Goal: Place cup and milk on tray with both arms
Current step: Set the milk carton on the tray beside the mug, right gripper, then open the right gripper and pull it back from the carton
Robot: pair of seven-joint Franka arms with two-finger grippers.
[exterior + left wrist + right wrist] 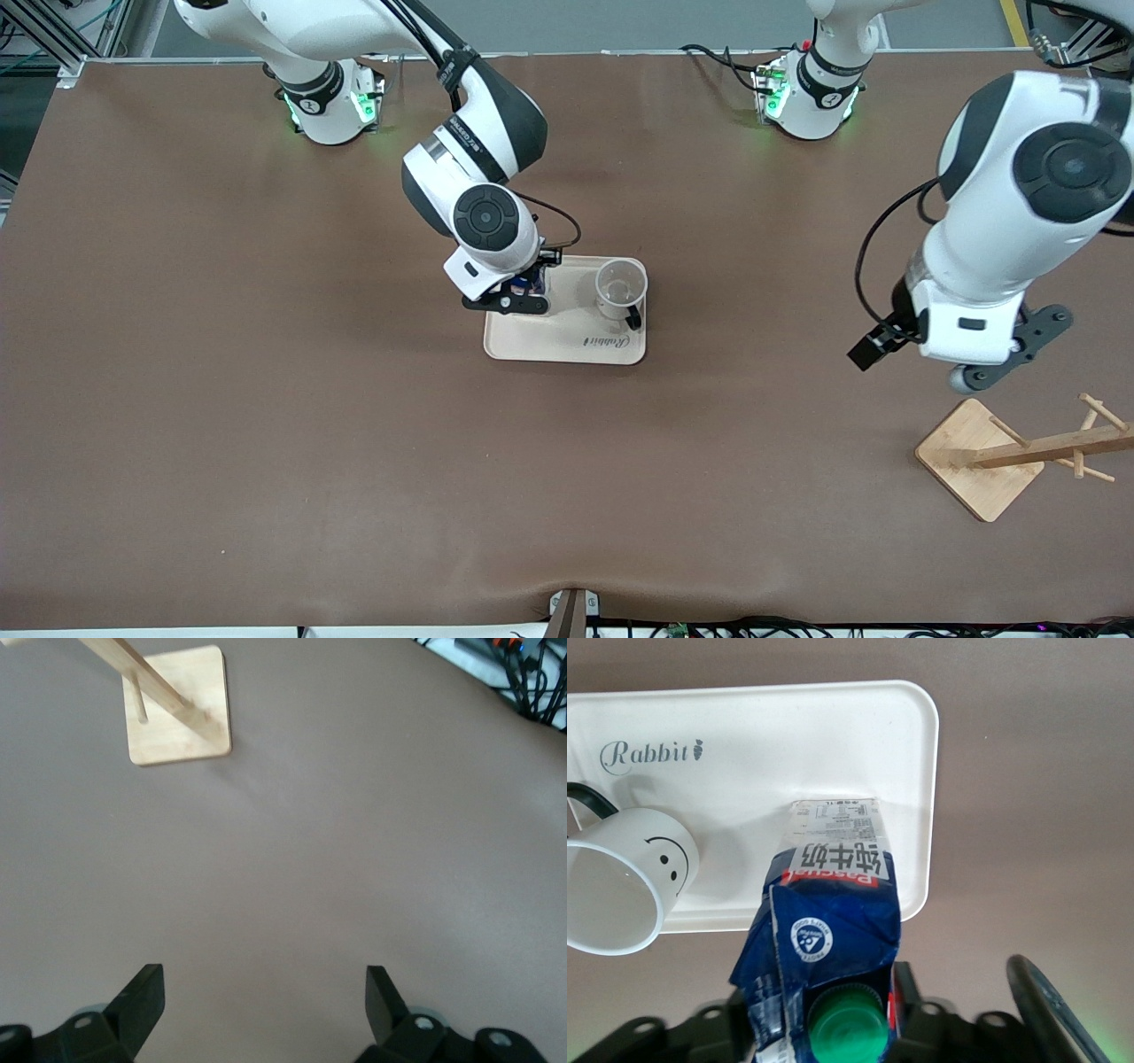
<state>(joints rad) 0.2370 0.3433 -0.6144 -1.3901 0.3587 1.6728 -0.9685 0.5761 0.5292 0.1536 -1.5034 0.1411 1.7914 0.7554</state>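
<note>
The milk [833,921], a dark blue carton with a green cap, stands upright on the cream tray [788,744] at its end toward the right arm. My right gripper [824,1010] is down around the carton's top. From the front only a sliver of the milk [530,285] shows under the right gripper [514,303]. The cup [620,288], white with a smiley face, stands on the tray [567,341] beside the carton; the right wrist view shows the cup [620,895] too. My left gripper [1014,350] waits open and empty above bare table; its view shows the left gripper [266,992] with nothing between the fingers.
A wooden rack [979,456] on a square base stands near the left arm's end of the table, nearer the front camera than the left gripper. The rack [177,704] also appears in the left wrist view. Brown tabletop surrounds the tray.
</note>
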